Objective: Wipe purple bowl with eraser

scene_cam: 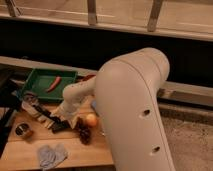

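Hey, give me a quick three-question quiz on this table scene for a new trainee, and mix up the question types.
1. True or false: a red-orange pepper-like item lies in the green tray.
2. The crumpled grey cloth lies: A) in the tray, B) near the front edge of the wooden table, C) at the table's back edge.
3. Fill in: the gripper is low over the table, left of a round orange ____.
Key: 1 true; 2 B; 3 fruit.
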`<state>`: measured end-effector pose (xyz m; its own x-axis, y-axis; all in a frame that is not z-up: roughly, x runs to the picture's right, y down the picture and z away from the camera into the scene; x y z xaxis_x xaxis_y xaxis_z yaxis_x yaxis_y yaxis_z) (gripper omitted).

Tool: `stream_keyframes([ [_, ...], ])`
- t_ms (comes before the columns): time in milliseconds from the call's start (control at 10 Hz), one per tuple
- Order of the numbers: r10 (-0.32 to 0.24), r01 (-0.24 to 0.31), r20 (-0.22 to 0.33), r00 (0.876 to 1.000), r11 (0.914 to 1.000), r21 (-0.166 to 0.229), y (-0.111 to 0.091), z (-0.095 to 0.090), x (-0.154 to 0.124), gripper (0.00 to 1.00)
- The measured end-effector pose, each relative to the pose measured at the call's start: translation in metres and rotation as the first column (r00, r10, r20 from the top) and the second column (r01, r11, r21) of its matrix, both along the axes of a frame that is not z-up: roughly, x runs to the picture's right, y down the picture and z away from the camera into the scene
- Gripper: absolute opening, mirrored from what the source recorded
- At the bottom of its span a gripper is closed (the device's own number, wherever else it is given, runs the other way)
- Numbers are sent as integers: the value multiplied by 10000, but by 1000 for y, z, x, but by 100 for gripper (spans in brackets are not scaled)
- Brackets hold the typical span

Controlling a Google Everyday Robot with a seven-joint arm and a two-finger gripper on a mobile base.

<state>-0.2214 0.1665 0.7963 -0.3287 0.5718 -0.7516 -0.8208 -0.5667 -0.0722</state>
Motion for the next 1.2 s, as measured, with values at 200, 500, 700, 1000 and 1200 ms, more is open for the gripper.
stream_keyframes([
  [200, 652, -653, -98, 9978, 9978, -150, 0, 2, 10, 80],
  [500, 698, -699, -29, 9976, 9975, -145, 1, 2, 9, 80],
  [700, 734, -735, -69, 9973, 9972, -168, 0, 3, 11, 80],
  [1000, 676, -686, -179, 9976, 9958, -605, 16, 16, 6, 80],
  [1200, 1186, -1217, -531, 9915, 9908, -596, 14, 23, 9, 80],
])
